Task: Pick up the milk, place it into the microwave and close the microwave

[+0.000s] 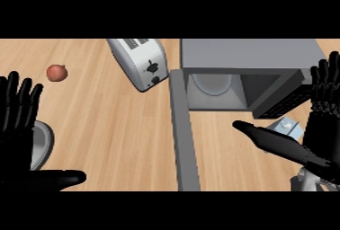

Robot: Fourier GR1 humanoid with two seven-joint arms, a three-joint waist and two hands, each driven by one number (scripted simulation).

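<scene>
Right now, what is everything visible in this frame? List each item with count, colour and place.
Microwave: one, grey, top right, interior visible.
Microwave door: one, grey, swung open, running toward the lower edge.
Turntable plate: one, pale, inside the microwave.
Milk carton: one, white-blue, lower right, in front of the microwave beside the right hand.
Toaster: one, white, top centre.
Red round item: one, upper left.
Plate: one, grey, left edge.
Left hand: black, open, left edge.
Right hand: black, open, by the carton.

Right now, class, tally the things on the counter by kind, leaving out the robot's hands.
Appliances: 2, microwave and toaster
Food items: 2, milk and reddish round fruit
Plates: 1, plate
Total: 5
</scene>
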